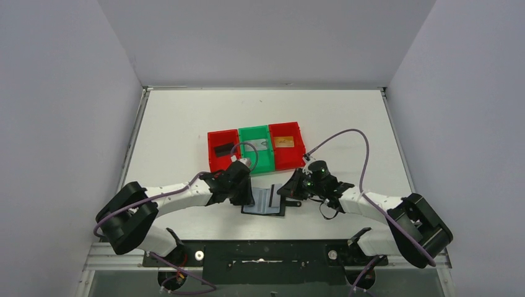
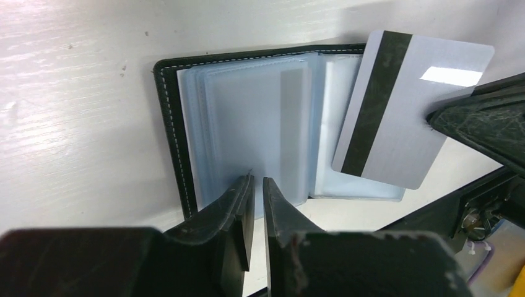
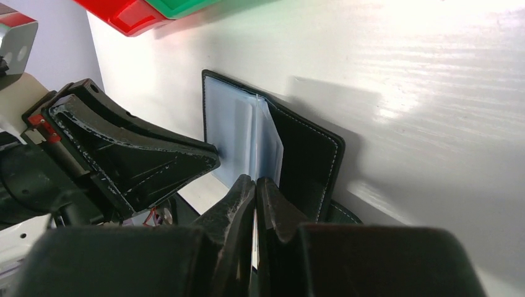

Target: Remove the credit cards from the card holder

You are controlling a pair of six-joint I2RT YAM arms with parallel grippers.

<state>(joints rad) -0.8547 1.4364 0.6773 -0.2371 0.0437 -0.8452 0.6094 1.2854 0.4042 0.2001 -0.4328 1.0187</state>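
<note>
From where I stand, the task looks nearly finished. 3 cards lie already in the bins behind the card holder (image 2: 247,105), and a 4th one is just at its right page, held in the air. What is left, I think, is to carry this last card away to a bin. The clear pockets that I can see look empty, but I cannot be sure of the pages underneath.

The holder lies open and flat on the table (image 1: 179,124), between the 2 arms. On its left page the left gripper (image 2: 258,185) comes down with its fingers almost together, only a thin gap between them and nothing in it. The tips seem to rest on the plastic page, I suppose to keep the holder in place.

Over the right page of the holder is the silver card (image 2: 421,105), tilted, with a dark stripe along it. The right gripper (image 3: 255,185) pinches it by the right edge, fingers closed tight on it.

Behind the holder stand 3 bins in a row, touching each other:
- The left red bin (image 1: 224,163) has a black card (image 1: 221,149).
- The green bin (image 1: 265,162) has a grey card (image 1: 260,146).
- The right red bin (image 1: 286,158) has a gold card (image 1: 284,142).
</note>
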